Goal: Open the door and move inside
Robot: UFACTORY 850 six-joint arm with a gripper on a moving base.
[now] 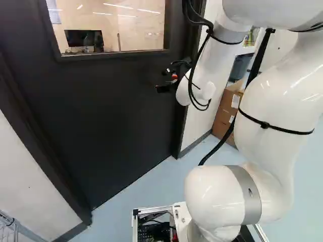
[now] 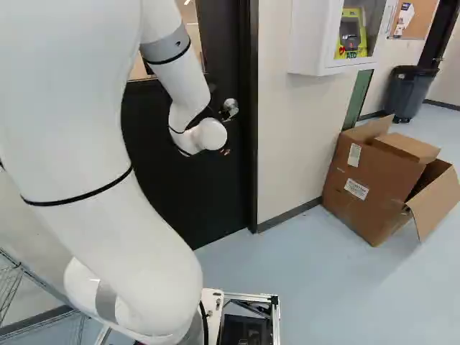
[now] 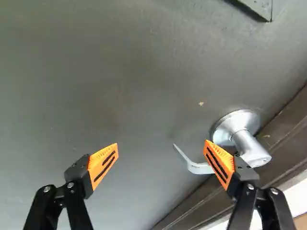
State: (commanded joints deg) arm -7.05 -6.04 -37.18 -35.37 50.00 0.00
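Closed black door (image 1: 116, 116), white arm (image 1: 275, 106) reaching toward it, open cardboard box (image 2: 374, 180) on the floor to the right.
The gripper (image 1: 163, 80) stands before the door, fingers wide apart; the silver handle (image 3: 236, 128), near the door's edge, passes partly behind one finger, its bent end showing between both. Contact is unclear.

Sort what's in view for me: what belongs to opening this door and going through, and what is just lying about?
Part of the job:
- black door
- its silver lever handle
- dark door frame
- open hand

Just around:
- cardboard box
- grey bin
- white wall cabinet
- pinboard
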